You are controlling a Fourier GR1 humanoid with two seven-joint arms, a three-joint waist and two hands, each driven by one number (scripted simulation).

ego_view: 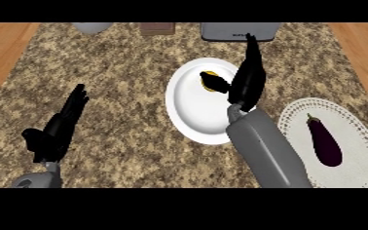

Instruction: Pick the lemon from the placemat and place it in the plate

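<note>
- Head view looks steeply down on a speckled brown granite counter [129, 78], with the round white plate [188, 119] near its middle as the landmark for everything else.
- The small yellow lemon [209, 79] sits over the upper part of that plate, inside its rim, mostly hidden by the dark thumb; only a sliver of yellow peel shows, so its long axis cannot be read.
- The right hand [244, 85], black with a grey forearm, lies over the plate's right edge, and the lemon is immediately to its left, at the thumb.
- Its thumb stretches straight out over the lemon while the other fingers stretch straight up past the plate's far rim, so the hand is open and has let go of the fruit.
- The lemon already rests on the plate's surface.
- My judgement: the carry is done, and the coming move is drawing the open hand away to the right so the fruit stays inside the rim.
- The left hand [61, 124] shows well left of the plate, fingers straight and up, holding nothing, resting; it is far from the lemon.
- The white lace-edged oval placemat [345, 122] lies right of the plate, bearing 1 dark purple aubergine [324, 141], its length running up-left to down-right.
</note>
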